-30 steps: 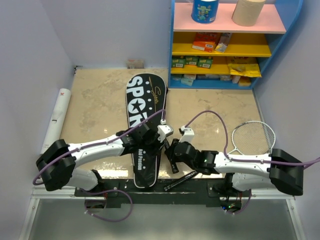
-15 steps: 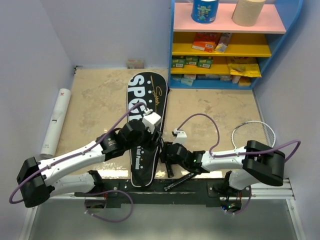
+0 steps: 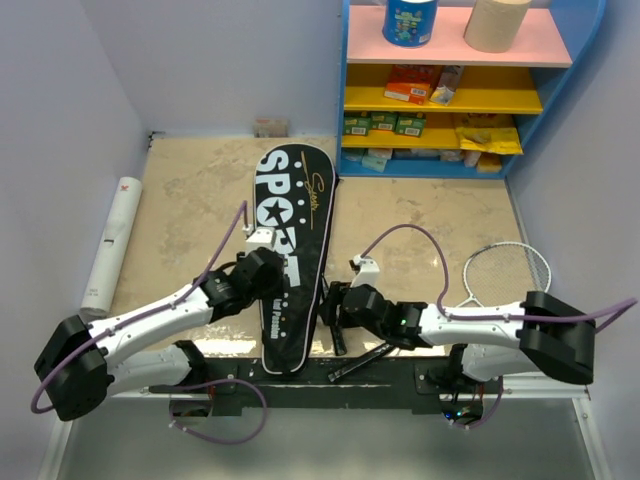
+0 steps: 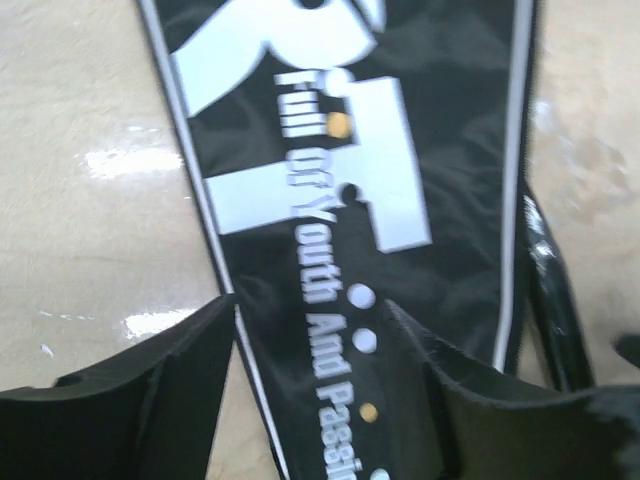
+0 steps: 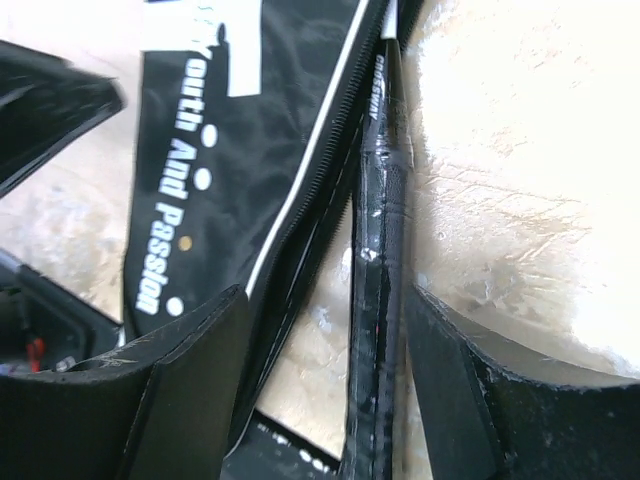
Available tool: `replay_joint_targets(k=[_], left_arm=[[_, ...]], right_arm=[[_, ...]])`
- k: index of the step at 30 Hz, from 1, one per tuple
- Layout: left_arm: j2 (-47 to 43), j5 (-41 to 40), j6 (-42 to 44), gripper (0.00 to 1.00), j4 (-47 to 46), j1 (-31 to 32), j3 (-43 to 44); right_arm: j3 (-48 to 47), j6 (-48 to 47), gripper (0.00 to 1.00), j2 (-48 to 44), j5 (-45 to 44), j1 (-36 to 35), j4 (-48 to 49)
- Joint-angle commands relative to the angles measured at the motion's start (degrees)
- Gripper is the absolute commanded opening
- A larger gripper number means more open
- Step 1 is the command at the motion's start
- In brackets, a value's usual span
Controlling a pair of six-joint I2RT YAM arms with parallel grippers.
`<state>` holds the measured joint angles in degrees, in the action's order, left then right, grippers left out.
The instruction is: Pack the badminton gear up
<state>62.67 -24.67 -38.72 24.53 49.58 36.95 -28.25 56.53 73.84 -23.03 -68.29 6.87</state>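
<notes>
Much of the gear shows only in part. The black bag (image 3: 290, 240) lettered SPORT lies lengthwise down the middle of the desk (image 3: 190, 200), with its wide end toward 12 o'clock and its narrow end toward 6 o'clock by the arm bases. The left arm (image 3: 160, 310) crosses its lower part and covers some of the lettering.

A black handle (image 5: 381, 250) lies along the bag's 3 o'clock edge, close against the zip. Its upper run is cut off by the frame, so I cannot tell whether it enters the bag. A second handle (image 3: 360, 361) lies slantwise at the near edge, its shaft hidden under the right arm (image 3: 470, 322). At 3 o'clock a silver racket head (image 3: 507, 272) shows, its lower rim behind that arm. The long white tube (image 3: 110, 245) lies at 9 o'clock, along the desk's side by the wall.

The left hand (image 4: 308, 303) is over the bag's narrow part with its fingers spread wide and gripping nothing. Whether they touch the fabric is unclear. The right hand (image 5: 328, 293) is also wide, and the black handle lies between its fingers with a gap on each side.

The desk top is glossy beige marble pattern with patches of glare. Pale lilac walls (image 3: 220, 60) close in on three sides. At 1 o'clock stands a blue shelf unit (image 3: 590, 60) with pink and yellow boards. A blue-wrapped roll (image 3: 410, 20) and a beige roll (image 3: 497, 22) sit on top, with boxes and packets (image 3: 430, 110) below that are too small to read.
</notes>
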Motion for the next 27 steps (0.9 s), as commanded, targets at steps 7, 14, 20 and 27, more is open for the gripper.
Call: replay_joint_targets(k=[7, 14, 20, 27], left_arm=[[-4.93, 4.36, -9.53, 0.47, -8.10, -7.13, -9.88], [-5.54, 5.85, -12.17, 0.36, -10.38, -7.22, -14.17], [-6.86, 6.65, -12.78, 0.29, -11.35, -7.22, -16.55], [-8.36, 7.00, -12.79, 0.29, -12.14, -7.22, -18.40]], right_arm=[[4.34, -1.34, 0.65, -8.10, 0.52, 0.00, -3.27], [6.98, -1.34, 0.63, -6.79, 2.46, 0.00, 0.33], [7.51, -1.86, 0.61, -3.36, 5.09, 0.00, 5.16], [7.24, -1.08, 0.43, 2.70, 8.60, 0.00, 12.01]])
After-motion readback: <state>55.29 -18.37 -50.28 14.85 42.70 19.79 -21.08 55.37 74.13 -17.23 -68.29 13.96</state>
